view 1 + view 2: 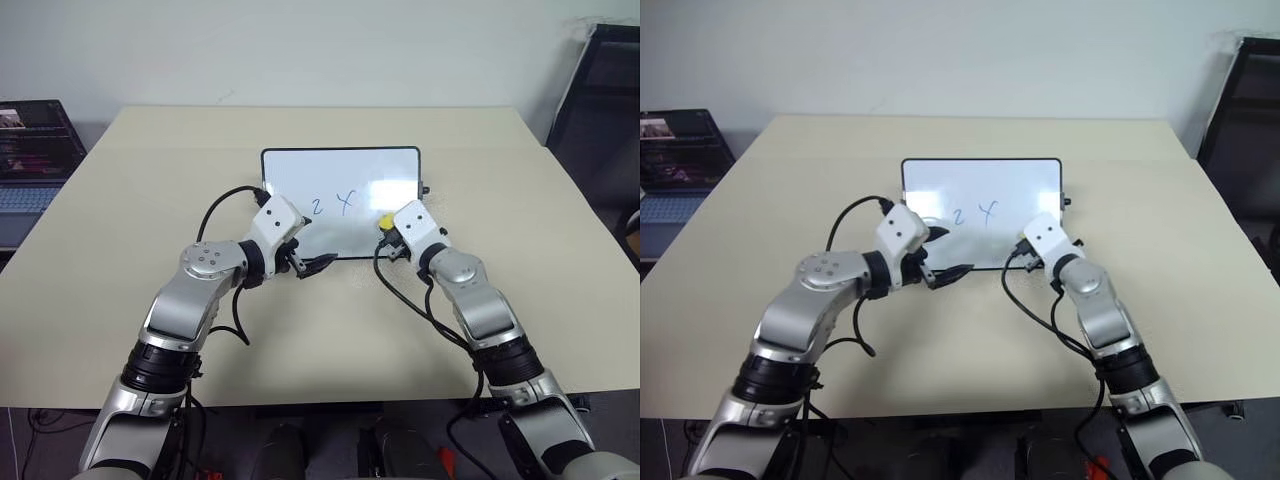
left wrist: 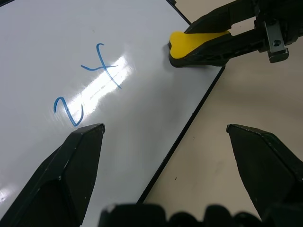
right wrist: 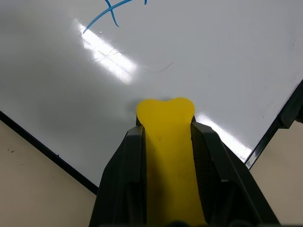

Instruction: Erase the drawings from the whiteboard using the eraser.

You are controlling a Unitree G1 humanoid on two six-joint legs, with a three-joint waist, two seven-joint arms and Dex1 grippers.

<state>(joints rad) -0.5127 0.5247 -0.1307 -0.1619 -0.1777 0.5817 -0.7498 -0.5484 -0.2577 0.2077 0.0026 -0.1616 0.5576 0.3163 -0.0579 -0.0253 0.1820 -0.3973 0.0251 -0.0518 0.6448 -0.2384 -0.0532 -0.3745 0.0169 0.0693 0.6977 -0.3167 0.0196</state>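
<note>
eraser [image 3: 166, 142]: small, light and stiff; best held by its sides, as is done now by the right tool [image 3: 165, 137], closed on it.
whiteboard [image 1: 340, 165]: flat on the bench [image 1: 120, 200], smooth and slippery.
drawings [image 2: 87, 90]: thin blue lines, left of the eraser.
left tool [image 2: 163, 130]: open, nothing held.

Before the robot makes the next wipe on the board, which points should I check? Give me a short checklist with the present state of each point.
1. Right gripper shut on the eraser: ok.
2. Eraser over the whiteboard, inside its frame: ok.
3. Eraser pressed flat against the surface: cannot tell.
4. Drawings removed: not ok; a blue "2" and "X" remain.
5. Left gripper clear of the strokes: ok; it is open at the board's near edge.
6. Board held steady: not ok; nothing grips it.
</note>
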